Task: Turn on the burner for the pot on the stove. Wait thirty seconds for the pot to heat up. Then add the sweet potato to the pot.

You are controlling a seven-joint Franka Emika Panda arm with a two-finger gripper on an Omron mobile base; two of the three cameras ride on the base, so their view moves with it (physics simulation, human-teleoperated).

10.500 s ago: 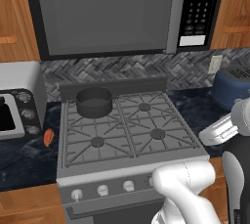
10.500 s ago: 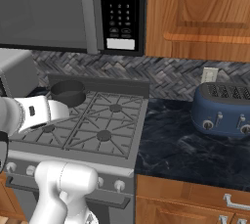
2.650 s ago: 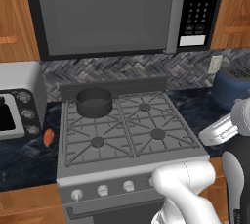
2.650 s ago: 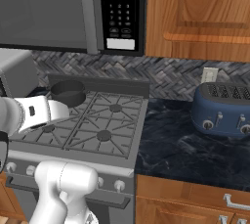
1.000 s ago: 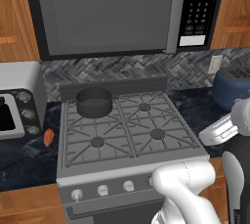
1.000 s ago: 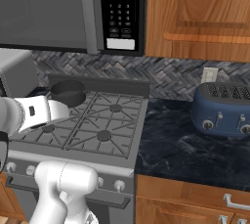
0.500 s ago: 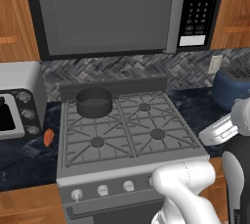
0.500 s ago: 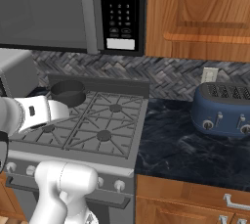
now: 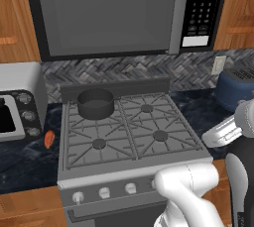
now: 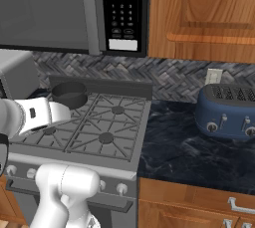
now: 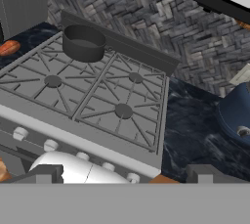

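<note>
Arm: we see it folded low in front of the stove (image 9: 124, 137), hand raised and looking down over the cooktop.
Gripper (image 11: 122, 175): we see its two tips spread wide, nothing between them.
Pot (image 9: 95, 103): small, dark grey, dark inside, on the back-left burner.
Sweet potato (image 9: 49, 139): orange-red, on the dark counter just left of the stove, in front of the toaster oven (image 9: 17, 104).
Knobs (image 9: 103, 193): white row on the front panel.
Right base view: we find a blue toaster (image 10: 228, 110) on the counter right of the stove.
</note>
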